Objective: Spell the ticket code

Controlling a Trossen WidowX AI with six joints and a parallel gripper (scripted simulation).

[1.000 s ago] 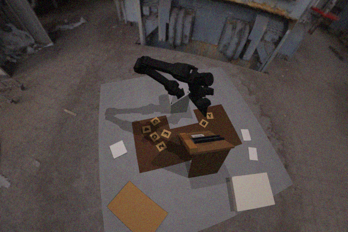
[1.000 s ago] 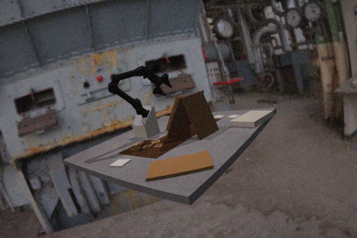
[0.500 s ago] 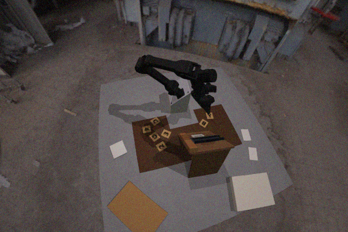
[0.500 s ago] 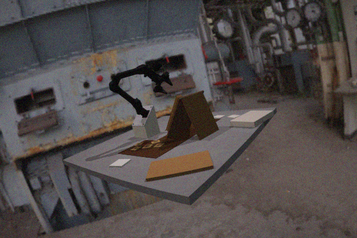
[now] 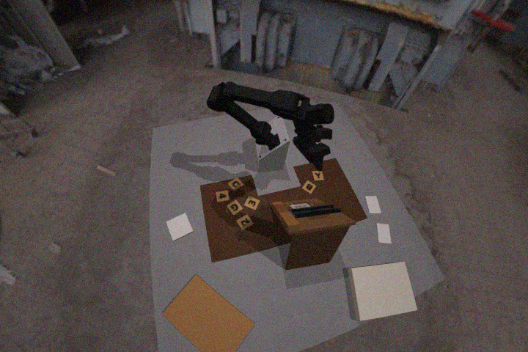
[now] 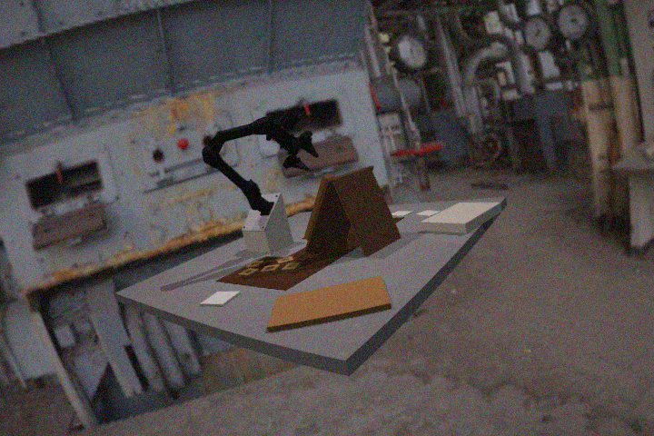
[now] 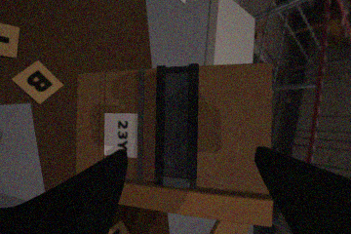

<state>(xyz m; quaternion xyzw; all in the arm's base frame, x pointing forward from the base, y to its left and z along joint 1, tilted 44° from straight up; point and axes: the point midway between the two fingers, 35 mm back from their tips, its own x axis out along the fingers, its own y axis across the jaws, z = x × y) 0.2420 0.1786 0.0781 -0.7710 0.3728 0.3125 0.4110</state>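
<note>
The wooden board (image 5: 323, 223) (image 6: 371, 215) (image 7: 237, 107) leans up like an easel. Its dark letter rail (image 5: 314, 212) (image 7: 193, 122) holds no tiles. The ticket (image 5: 299, 205) (image 7: 121, 122) reads 23Y, its Y partly covered by a finger in the wrist view. My gripper (image 5: 319, 166) (image 6: 312, 163) (image 7: 190, 153) is open and empty, raised above the board. Tile Y (image 5: 317, 175) (image 7: 3, 39) and tile B (image 5: 309, 187) (image 7: 38, 82) lie on the right of the brown mat. Tile 3 (image 5: 251, 202), tile 2 (image 5: 244, 221), tile G (image 5: 234, 207), tile 4 (image 5: 221, 196) and tile C (image 5: 235, 183) lie on its left.
The brown mat (image 5: 218, 248) lies under the tiles. An orange panel (image 5: 208, 313) (image 6: 330, 302) lies near the counter's front edge. A cream box (image 5: 383, 290) (image 6: 459, 215) stands right of the board. White cards (image 5: 179, 226) (image 5: 372, 204) (image 5: 383, 233) lie at both sides.
</note>
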